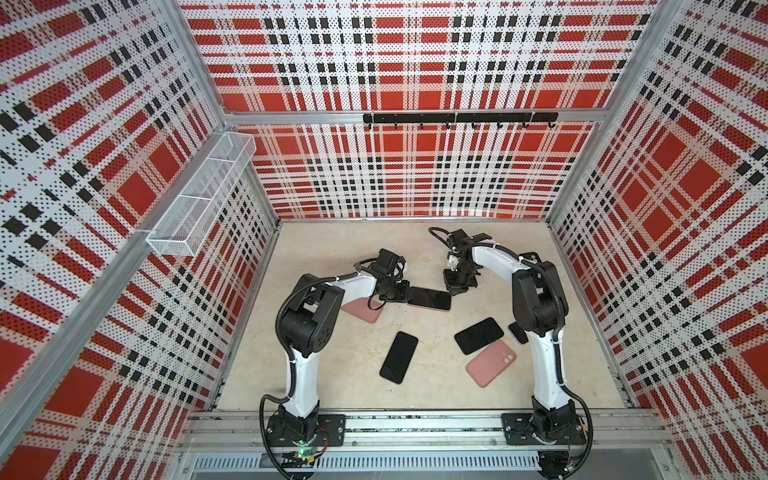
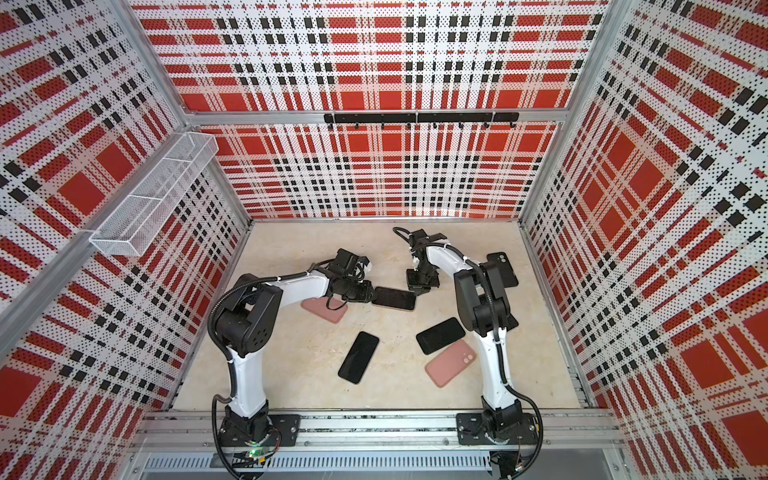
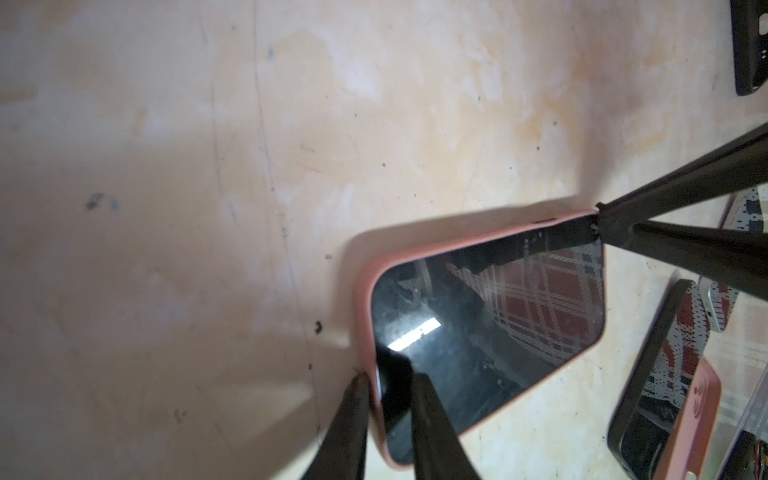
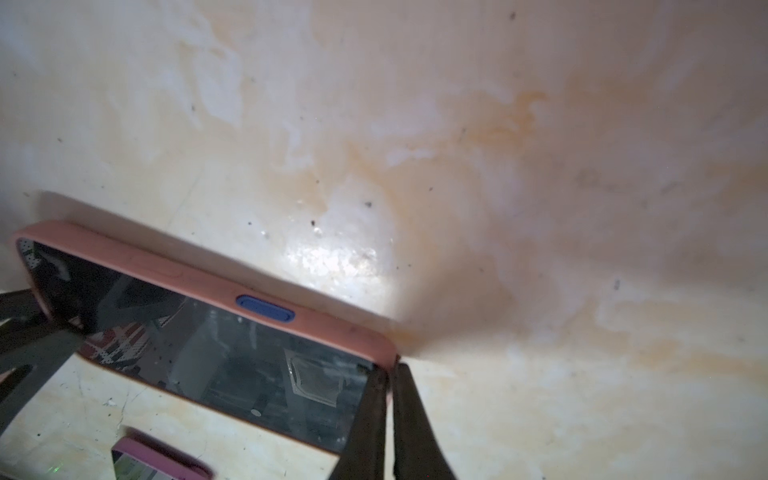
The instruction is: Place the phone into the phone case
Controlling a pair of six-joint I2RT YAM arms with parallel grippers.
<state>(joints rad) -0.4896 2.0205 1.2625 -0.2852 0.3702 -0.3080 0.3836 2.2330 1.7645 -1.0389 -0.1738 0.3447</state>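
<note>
- Phone [image 1: 430, 298] lies screen up inside the pink case [image 3: 365, 291]. The two grippers hold it over the middle of the table [image 1: 332, 257]. By the shadow under it, it seems lifted a little.
- Left gripper [image 3: 390, 376] is closed on one short end, one finger on the glass and one outside the case. It clamps phone and case together.
- Right gripper [image 4: 391, 368] is almost fully closed at the opposite corner. The pink rim shows between its fingers [image 4: 370, 424], so I judge that it pinches the rim there.
- Step in hand, as I judge: seating the last corners. In the left wrist view a pale sliver shows between rim and phone beside the left fingers [image 3: 432, 424]. That corner is perhaps not yet in.
- To do it well, the left grip should be the firm anchor. The right should roll the rim over the corner and not pull it far outward. Press flat on the glass, one corner at a time, without twisting.
- Risk: a soft rim can slip out of so small a pinch.
- Pink cases, three: this one, second case [image 1: 360, 311] half under the left arm [image 1: 332, 291], and third case [image 1: 491, 363] with its camera hole showing.
- Phones, three: the held one, free phone [image 1: 399, 356], and dark phone [image 1: 478, 336] lying right beside the third case.
- Black back [image 2: 503, 270] with a camera square, one, behind the right arm [image 1: 536, 299] in a top view. Case or phone, I cannot tell.
- Dark piece [image 1: 518, 332], one, just beside the right arm and mostly hidden.
</note>
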